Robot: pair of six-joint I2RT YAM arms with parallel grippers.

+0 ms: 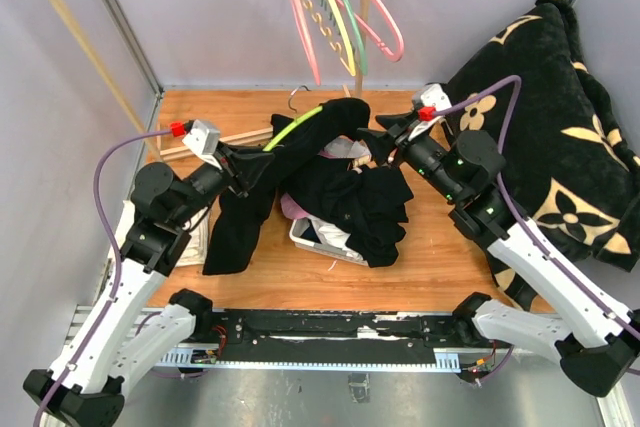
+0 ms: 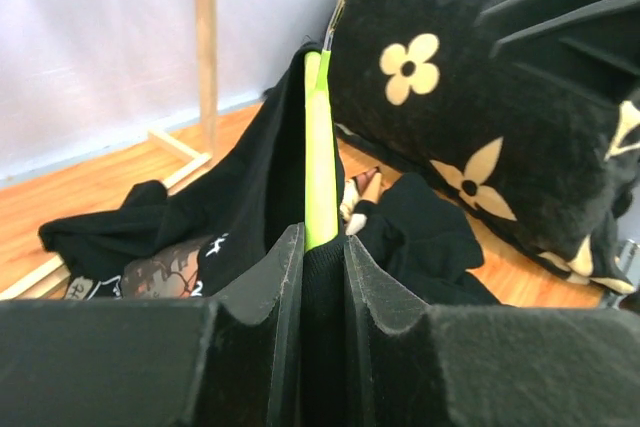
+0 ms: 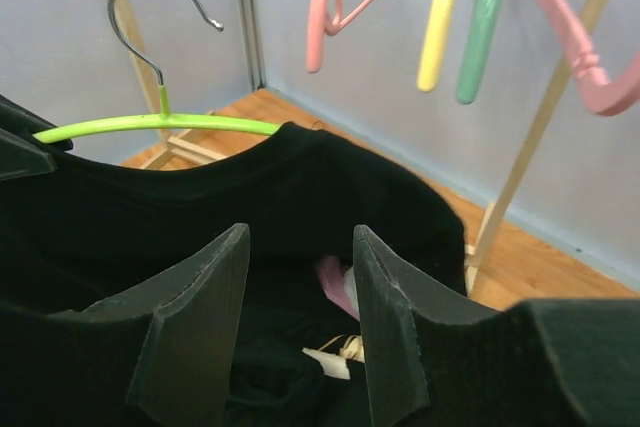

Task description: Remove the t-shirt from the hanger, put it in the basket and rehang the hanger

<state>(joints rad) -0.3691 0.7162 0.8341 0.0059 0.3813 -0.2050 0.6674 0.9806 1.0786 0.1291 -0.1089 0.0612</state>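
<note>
A black t-shirt [image 1: 335, 119] hangs on a lime-green hanger [image 1: 292, 129] with a metal hook [image 1: 295, 95], held above the table's middle. My left gripper [image 1: 243, 169] is shut on the t-shirt's left shoulder where the fabric covers the hanger's arm. In the left wrist view the green hanger [image 2: 318, 147] comes out of the black fabric between my shut fingers [image 2: 285, 267]. My right gripper [image 1: 378, 139] is open and empty, just beside the shirt's right shoulder. In the right wrist view the t-shirt [image 3: 300, 177] fills the space beyond the open fingertips [image 3: 235, 247], with the hanger [image 3: 150, 127] at upper left.
A white basket [image 1: 303, 237] with a heap of black clothes [image 1: 360, 202] sits below the shirt. A black blanket with beige flowers [image 1: 565, 137] lies at the right. Pink, yellow and green hangers [image 1: 340, 7] hang on a wooden rack [image 1: 80, 37] at the back.
</note>
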